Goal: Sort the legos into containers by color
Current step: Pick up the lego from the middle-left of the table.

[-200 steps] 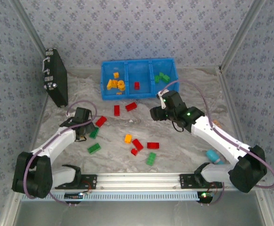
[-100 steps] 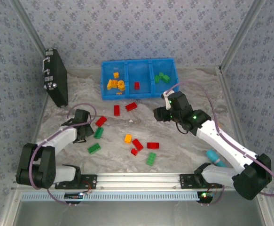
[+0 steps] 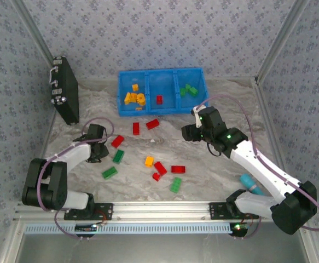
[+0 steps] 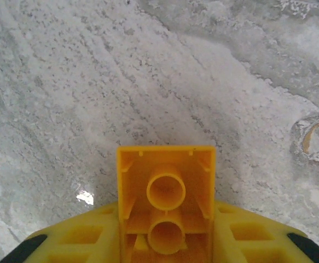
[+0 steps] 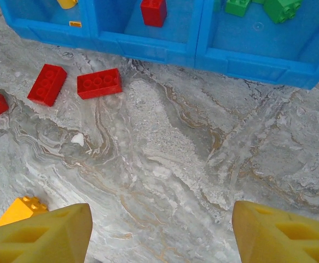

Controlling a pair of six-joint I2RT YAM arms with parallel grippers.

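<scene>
Left wrist view puts an orange-yellow brick [image 4: 166, 181] in your left gripper [image 4: 166, 244], clamped underside-out above bare table and well short of the blue bin [image 3: 160, 113]. The jaws seem to pinch only its near end, so a quick swing toward the left compartment [image 3: 140, 79] could twist it loose. Your right gripper [image 5: 160, 227] hangs spread and empty near a red brick [image 5: 99, 83]. Since a second ago your left gripper has sunk a little toward the table — and the right gripper has drifted slightly right.
</scene>
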